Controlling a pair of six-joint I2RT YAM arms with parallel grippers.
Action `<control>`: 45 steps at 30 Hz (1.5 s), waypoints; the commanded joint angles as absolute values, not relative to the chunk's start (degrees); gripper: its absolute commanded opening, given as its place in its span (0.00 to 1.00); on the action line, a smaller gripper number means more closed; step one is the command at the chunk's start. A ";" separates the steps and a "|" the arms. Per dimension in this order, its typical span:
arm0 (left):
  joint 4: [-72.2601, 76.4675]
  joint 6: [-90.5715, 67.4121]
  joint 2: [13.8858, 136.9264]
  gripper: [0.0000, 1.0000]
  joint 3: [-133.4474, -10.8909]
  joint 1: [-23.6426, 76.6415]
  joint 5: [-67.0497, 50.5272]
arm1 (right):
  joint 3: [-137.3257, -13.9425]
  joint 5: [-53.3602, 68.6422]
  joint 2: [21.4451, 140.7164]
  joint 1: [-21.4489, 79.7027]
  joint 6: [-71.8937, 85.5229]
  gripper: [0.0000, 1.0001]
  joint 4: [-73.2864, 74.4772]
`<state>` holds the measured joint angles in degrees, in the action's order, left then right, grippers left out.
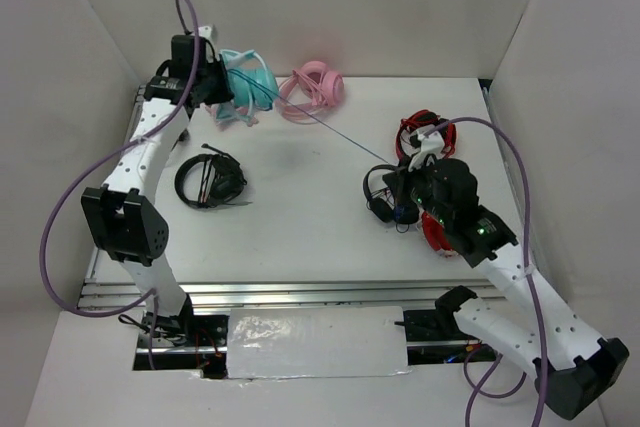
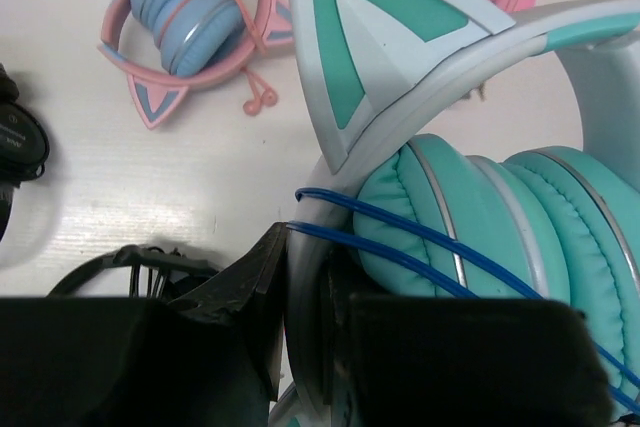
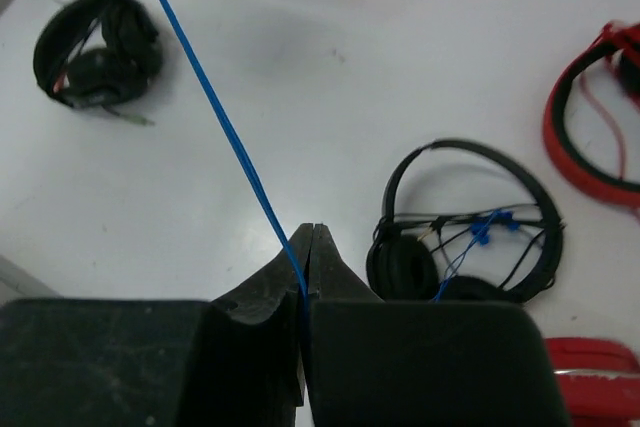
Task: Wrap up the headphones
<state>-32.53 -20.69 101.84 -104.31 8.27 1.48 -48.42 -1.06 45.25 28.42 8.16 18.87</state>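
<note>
Teal cat-ear headphones (image 2: pixel 520 217) are clamped in the left hand (image 2: pixel 305 272); well apart, the right hand (image 3: pixel 308 247) pinches their blue cable (image 3: pixel 215 117).

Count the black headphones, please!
3: one black pair lies left of centre, another at the far left, partly behind the left arm; the other black pair sits beside the right end effector, whose arm may hide more.

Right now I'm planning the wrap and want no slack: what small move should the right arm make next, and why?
Probably swing the right gripper, shut on the taut blue cable, around the teal headphones for another turn; the left gripper clamps their headband, where two loops lie.
</note>
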 commanded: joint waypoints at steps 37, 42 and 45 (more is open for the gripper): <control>-43.39 15.37 90.95 0.00 -107.48 40.33 -40.01 | -87.52 32.34 103.71 9.58 -4.13 0.00 -0.45; -46.50 18.02 98.17 0.00 -107.67 48.34 -17.01 | -94.30 25.94 102.31 8.97 -7.82 0.00 7.02; -42.65 17.84 98.17 0.00 -103.28 48.96 -11.09 | -95.97 24.52 99.24 7.56 -9.75 0.00 8.78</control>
